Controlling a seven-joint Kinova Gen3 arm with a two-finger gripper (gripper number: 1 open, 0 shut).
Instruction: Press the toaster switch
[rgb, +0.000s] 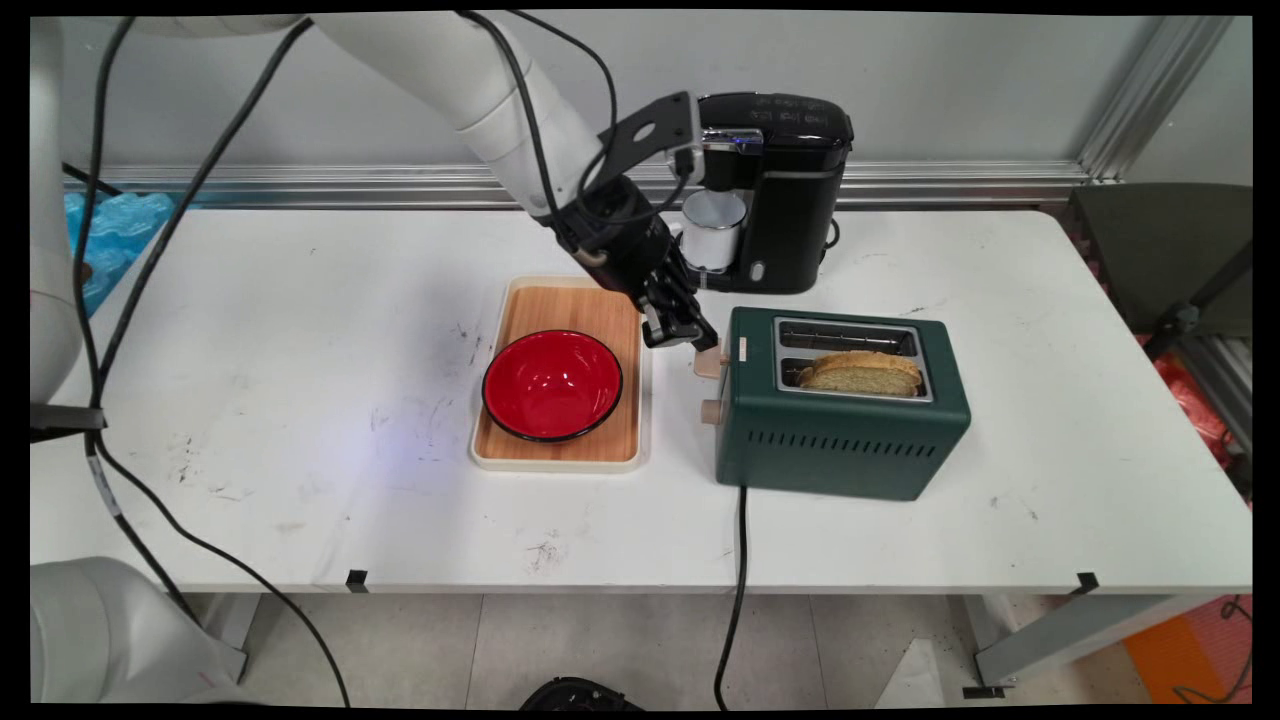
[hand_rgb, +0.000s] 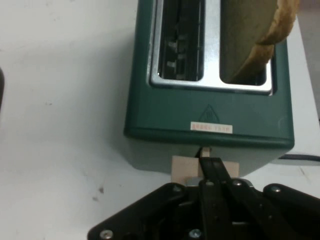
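A dark green two-slot toaster (rgb: 840, 420) stands right of the table's middle. A slice of bread (rgb: 862, 372) sticks up out of its near slot, and the far slot is empty. My gripper (rgb: 690, 335) is at the toaster's left end, shut, with its fingertips together right over the beige lever (rgb: 708, 362). A round beige knob (rgb: 711, 411) sits below the lever. In the hand view the shut gripper (hand_rgb: 210, 165) touches the lever (hand_rgb: 182, 167) just below the toaster's (hand_rgb: 210, 117) end wall. The bread (hand_rgb: 260, 30) shows at the upper right.
A red bowl (rgb: 552, 385) lies on a wooden tray (rgb: 610, 450) just left of the toaster. Behind the gripper stands a black coffee machine (rgb: 780, 190) with a white mug (rgb: 712, 230) in it. The toaster's black cable (rgb: 740, 540) hangs over the front edge.
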